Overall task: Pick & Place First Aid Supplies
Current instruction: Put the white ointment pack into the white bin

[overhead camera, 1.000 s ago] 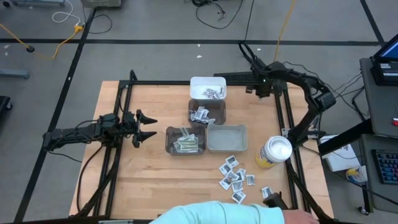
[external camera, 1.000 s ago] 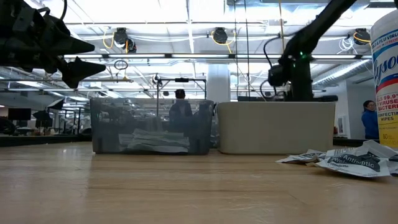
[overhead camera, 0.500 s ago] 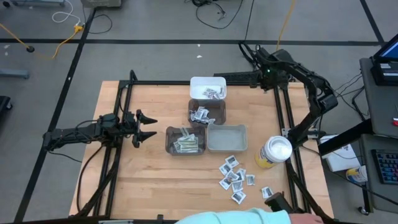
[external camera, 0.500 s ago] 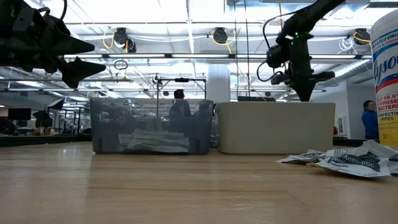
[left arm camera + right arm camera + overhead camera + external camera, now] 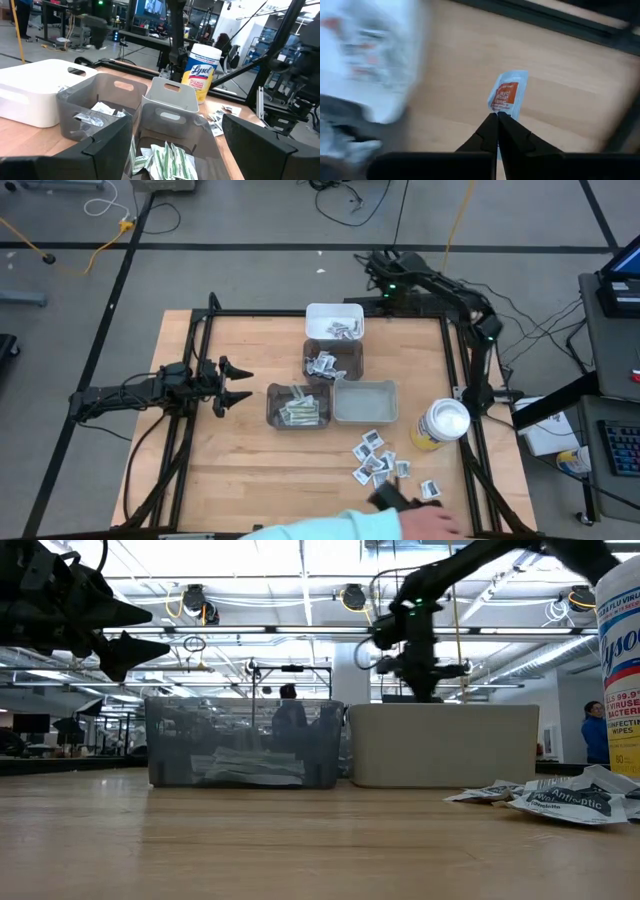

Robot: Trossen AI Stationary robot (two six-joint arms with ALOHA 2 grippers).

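Swinging leftward along the desk's [image 5: 250, 470] far edge, right pincer [image 5: 497, 117] pinching a small orange-printed packet [image 5: 507, 94], now nearing the white bin [image 5: 334, 322], needing release above it.

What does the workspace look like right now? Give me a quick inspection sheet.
Surface: wooden table, bare at front left.
Job's things: loose sachets near the front right; more packets in the white bin and two dark bins; light bin looks empty.
Clutter: yellow wipes canister.
Grippers: left gripper open, over the table's left side; right gripper shut on a small orange-printed packet, near the table's back edge.
Cables: cords on the floor.
Surroundings: a person's hand at the front edge.
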